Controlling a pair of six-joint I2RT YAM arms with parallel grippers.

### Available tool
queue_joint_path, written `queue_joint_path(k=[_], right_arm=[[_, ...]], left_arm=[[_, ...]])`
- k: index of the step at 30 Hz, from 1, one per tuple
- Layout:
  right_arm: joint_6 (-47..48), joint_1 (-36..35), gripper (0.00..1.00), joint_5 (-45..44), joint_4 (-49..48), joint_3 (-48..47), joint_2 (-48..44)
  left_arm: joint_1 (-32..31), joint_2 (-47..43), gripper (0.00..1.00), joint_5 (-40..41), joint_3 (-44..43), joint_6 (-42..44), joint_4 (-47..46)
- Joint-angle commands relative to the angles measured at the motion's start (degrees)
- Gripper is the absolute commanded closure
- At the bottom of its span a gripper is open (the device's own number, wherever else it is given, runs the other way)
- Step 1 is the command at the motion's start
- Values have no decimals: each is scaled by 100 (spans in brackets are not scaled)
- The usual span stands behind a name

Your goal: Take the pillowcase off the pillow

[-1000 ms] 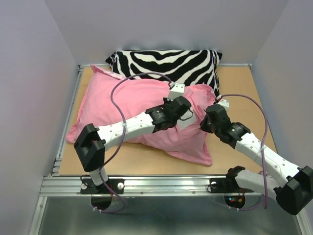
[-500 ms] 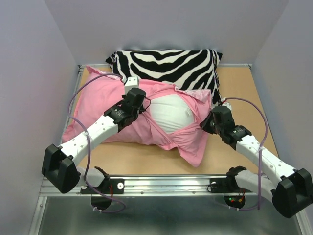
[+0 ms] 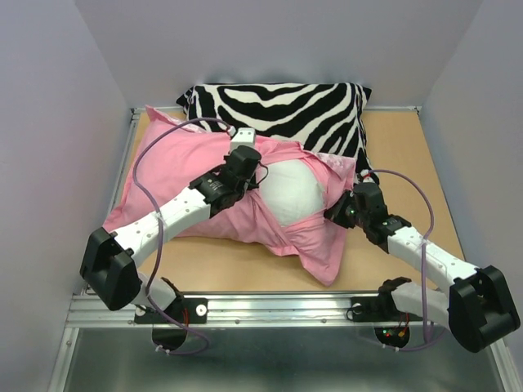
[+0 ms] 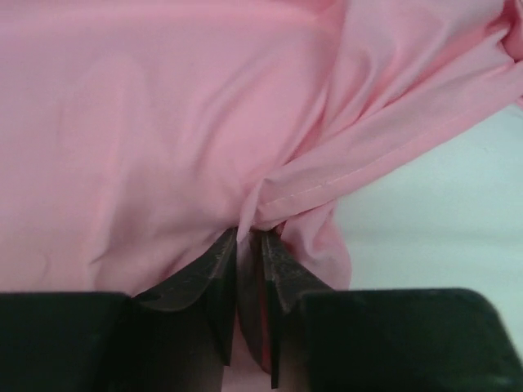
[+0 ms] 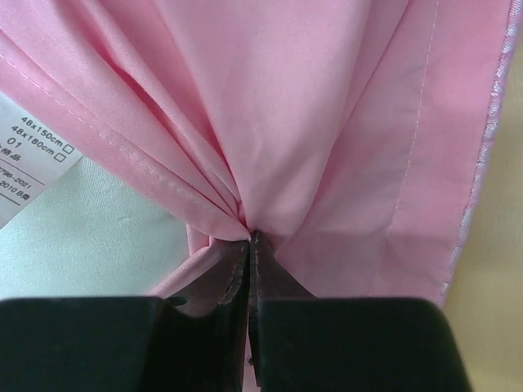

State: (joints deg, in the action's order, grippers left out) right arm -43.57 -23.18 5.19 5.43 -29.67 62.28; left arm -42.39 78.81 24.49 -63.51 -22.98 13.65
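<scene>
The pink pillowcase [image 3: 176, 171] lies across the table, its opening pulled apart in the middle. The white pillow [image 3: 290, 189] shows through the gap. My left gripper [image 3: 248, 174] is starting to open on the left hem of the opening; the left wrist view shows the fabric [image 4: 163, 131] bunched between the jaws and the pillow [image 4: 458, 220] at right. My right gripper [image 3: 337, 214] is shut on the right edge of the opening; the right wrist view shows gathered folds [image 5: 327, 122] pinched at the tips, with the pillow's white tag [image 5: 33, 155] at left.
A black-and-white zebra-striped pillow [image 3: 278, 104] lies at the back, touching the pink case. Grey walls close in the left, right and back. A metal rail [image 3: 270, 306] runs along the near edge. Bare wooden table [image 3: 409, 163] shows at right.
The opening was narrower a second ago; both grippers pulled it apart and more of the white pillow came into sight. Since half a second ago the left gripper shifted slightly right and back, the right gripper slightly nearer.
</scene>
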Motion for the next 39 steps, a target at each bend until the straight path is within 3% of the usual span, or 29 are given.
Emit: queue_joint_path(k=[1, 4, 7, 13, 24, 28, 30, 32, 39], right_arm=[[-2, 15, 95, 307, -271, 102, -102], [15, 15, 95, 325, -271, 84, -120], [24, 15, 95, 360, -271, 58, -120], [77, 15, 95, 351, -271, 49, -155], [77, 15, 96, 307, -262, 40, -93], [77, 15, 96, 307, -253, 58, -137], [77, 15, 96, 307, -244, 67, -155], [68, 24, 96, 298, -227, 75, -199], [68, 15, 96, 272, -165, 93, -234]], left_arm=[[-392, 196, 66, 29, -653, 206, 251], [-542, 328, 57, 161, -1075, 268, 480], [-770, 442, 42, 389, -1453, 356, 691], [-1078, 434, 27, 820, -1945, 426, 1078], [-2054, 1065, 22, 1067, -2965, 523, 1316], [-2238, 1444, 20, 1276, -2992, 374, 1202], [-2300, 1707, 14, 1566, -2896, 269, 1140], [-2309, 1944, 1, 1594, -2878, 41, 1175], [-2326, 2411, 1, 1488, -2588, -57, 893]])
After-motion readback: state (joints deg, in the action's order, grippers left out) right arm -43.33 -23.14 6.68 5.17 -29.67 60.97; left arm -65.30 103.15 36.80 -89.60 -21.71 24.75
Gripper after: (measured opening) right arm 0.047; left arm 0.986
